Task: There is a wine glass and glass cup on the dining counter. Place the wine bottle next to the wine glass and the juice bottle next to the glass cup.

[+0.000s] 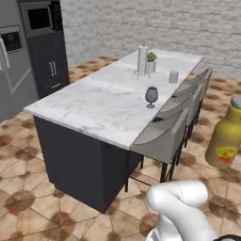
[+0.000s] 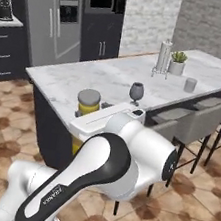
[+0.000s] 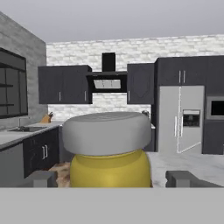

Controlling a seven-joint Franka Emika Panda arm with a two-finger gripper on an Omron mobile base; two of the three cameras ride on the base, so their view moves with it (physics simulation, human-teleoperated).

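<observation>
Right, end effector (image 3: 109, 177) has the juice bottle (image 3: 108, 151) clamped between its fingertips (image 3: 41, 178), carried in the air short of the tabletop (image 1: 94, 101).

I see the grey cap and amber shoulder sitting square between the two tips in the hand view, so I read the grip as closed on the bottle just under the cap. From the left base view the bottle hangs off the stool side of the tabletop, well apart from the glass cup (image 1: 173, 76) at the far end. The wine glass (image 1: 151, 96) stands nearer, between me and the cup. My plan: keep the bottle upright, swing wide over the wine glass and stools (image 1: 162, 139), lower beside the cup without touching it, then release only once the base is seated.
</observation>
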